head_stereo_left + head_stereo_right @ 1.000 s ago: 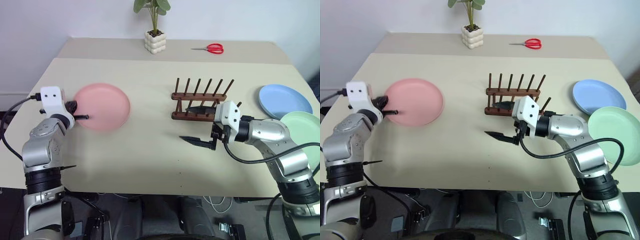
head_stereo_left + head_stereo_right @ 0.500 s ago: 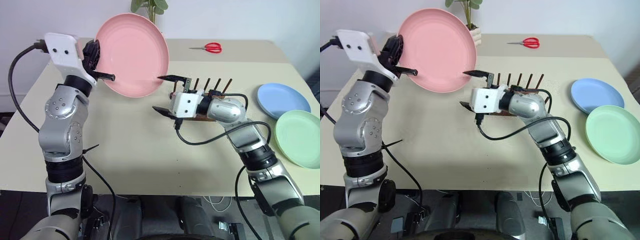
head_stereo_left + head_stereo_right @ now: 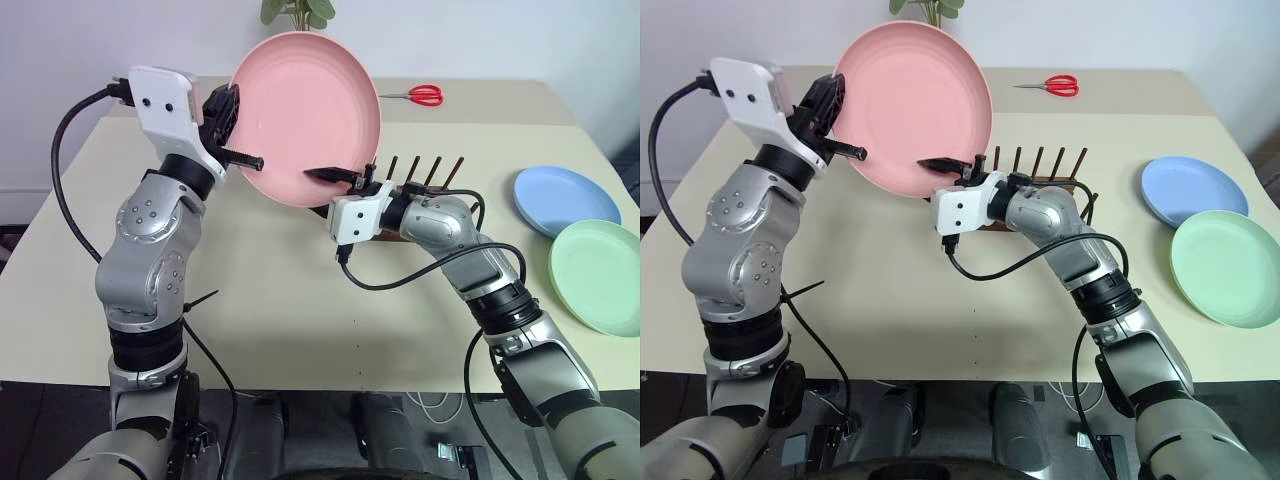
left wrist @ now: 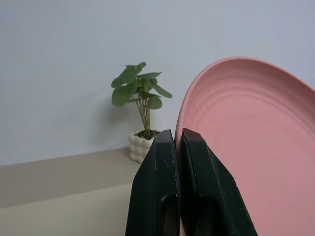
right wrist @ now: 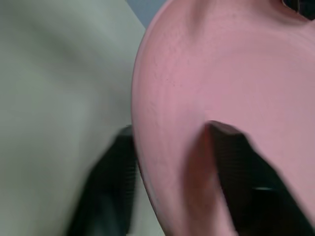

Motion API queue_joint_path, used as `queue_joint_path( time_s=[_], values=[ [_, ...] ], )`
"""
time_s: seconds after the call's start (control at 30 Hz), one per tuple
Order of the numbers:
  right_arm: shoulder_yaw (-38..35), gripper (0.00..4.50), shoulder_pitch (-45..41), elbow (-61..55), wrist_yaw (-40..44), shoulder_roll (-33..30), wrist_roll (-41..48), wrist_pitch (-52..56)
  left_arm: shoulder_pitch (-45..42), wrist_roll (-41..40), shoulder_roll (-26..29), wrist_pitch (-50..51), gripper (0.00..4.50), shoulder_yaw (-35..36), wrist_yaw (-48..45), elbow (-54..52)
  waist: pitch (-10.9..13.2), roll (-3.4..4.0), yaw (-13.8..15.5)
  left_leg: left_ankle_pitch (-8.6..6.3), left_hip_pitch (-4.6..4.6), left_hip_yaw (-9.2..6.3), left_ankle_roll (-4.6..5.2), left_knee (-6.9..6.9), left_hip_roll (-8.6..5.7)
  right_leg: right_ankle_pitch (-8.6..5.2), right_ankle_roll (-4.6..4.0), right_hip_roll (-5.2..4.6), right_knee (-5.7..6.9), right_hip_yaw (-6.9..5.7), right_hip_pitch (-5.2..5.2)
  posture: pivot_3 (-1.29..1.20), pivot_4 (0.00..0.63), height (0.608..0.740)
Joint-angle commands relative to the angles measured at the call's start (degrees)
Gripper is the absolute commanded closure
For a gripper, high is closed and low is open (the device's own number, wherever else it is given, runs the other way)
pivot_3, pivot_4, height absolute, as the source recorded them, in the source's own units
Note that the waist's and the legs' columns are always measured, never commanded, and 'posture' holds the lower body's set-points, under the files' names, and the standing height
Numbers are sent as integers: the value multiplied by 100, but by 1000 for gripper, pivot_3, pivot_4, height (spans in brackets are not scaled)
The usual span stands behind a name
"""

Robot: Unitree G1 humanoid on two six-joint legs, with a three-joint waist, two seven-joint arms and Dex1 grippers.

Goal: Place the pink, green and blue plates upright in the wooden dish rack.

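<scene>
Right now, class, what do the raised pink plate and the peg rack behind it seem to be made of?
Pink plate: probably plastic or a similar moulded material; matte, even colour, faint concentric rings, thin rim.
Wooden dish rack: looks like dark-stained wood; thin brown round pegs, dull finish. Much of it is hidden behind the arm, so this is less certain.

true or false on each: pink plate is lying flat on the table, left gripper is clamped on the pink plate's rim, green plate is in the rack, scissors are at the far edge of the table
1. The pink plate lies flat on the table. False: it is held up in the air, near upright.
2. The left gripper is clamped on the pink plate's rim. True.
3. The green plate stands in the wooden dish rack. False: it lies flat on the table beside the blue plate.
4. The red scissors lie near the table's far edge. True.
</scene>
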Motion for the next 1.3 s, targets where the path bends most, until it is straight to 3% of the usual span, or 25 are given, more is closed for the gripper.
queue_joint_path(
  time_s=[0.03, 0.07, 0.3, 0.4, 0.63, 0.77, 0.9, 1.03, 1.17, 1.3],
  values=[
    [-61, 4298, -51, -52, -232, 24, -116, -233, -183, -99, -40, -15, 4500, 70, 36, -141, 0, 0, 0, 0, 0, 0, 0, 0, 0, 0, 0, 0, 0, 0, 0, 0, 150, 730],
    [-69, 4474, -48, -28, -275, 24, -157, -285, -196, -108, -62, -7, 4500, 82, 46, -119, 0, 0, 0, 0, 0, 0, 0, 0, 0, 0, 0, 0, 0, 0, 0, 0, 150, 730],
    [-64, 4474, 7, 34, -513, 27, -465, -441, -230, -328, -273, -11, 4500, 309, 148, -47, 0, 0, 5, 0, 0, 0, 0, 2, 0, 0, 0, -1, 0, 0, 1, 0, 150, 730],
    [-94, 4500, -22, 73, -715, 19, -634, -521, -264, -571, -463, -130, 3536, 517, 194, -61, 0, 0, 5, 0, 0, 0, 0, 1, 0, 0, 0, -1, 0, 0, 1, 0, 150, 730],
    [-388, 4500, -204, 179, -1232, -201, -739, -711, -448, -906, -669, -711, 45, 1013, 515, -102, 1, -2, 8, 0, 0, 0, -1, 1, 0, 0, 0, -1, -1, 0, 1, 0, 150, 730],
    [-823, 4500, -244, 196, -1277, -459, -359, -682, -337, -960, -467, -807, 45, 1044, 370, -120, 1, -2, 16, 0, -1, 0, 0, 1, 0, 0, 0, -1, -1, 0, 1, 0, 150, 730],
    [-1485, 4500, -110, 81, -737, -640, 908, -228, 98, -938, -45, -775, 45, 952, -28, 15, 1, -2, 4, 0, 0, 0, 0, 1, -1, 0, 0, -1, -2, 1, 5, 0, 150, 730],
    [-2500, 4500, 248, -456, 88, -781, 3028, 1160, 1137, -967, 614, -595, 45, 58, -1278, -267, 2, 1, 8, -1, 2, 0, 2, -5, 0, 0, -1, -1, -3, 1, 8, 0, 150, 730],
    [-3476, 4500, 381, -1002, 179, -826, 4962, 2997, 1773, -1220, 579, -639, 45, -545, -1923, -322, 5, 5, 14, -2, -2, 0, 3, 2, 0, -1, -3, -3, -3, 2, 8, 0, 150, 730],
    [-3964, 4500, 822, -1306, 430, -1037, 5883, 3946, 2251, -680, 880, -725, 45, -1380, -2390, -115, 2, 8, 12, -2, 4, 0, 4, -2, 2, -11, -23, 1, -1, 2, 9, 0, 150, 730]
  ],
)
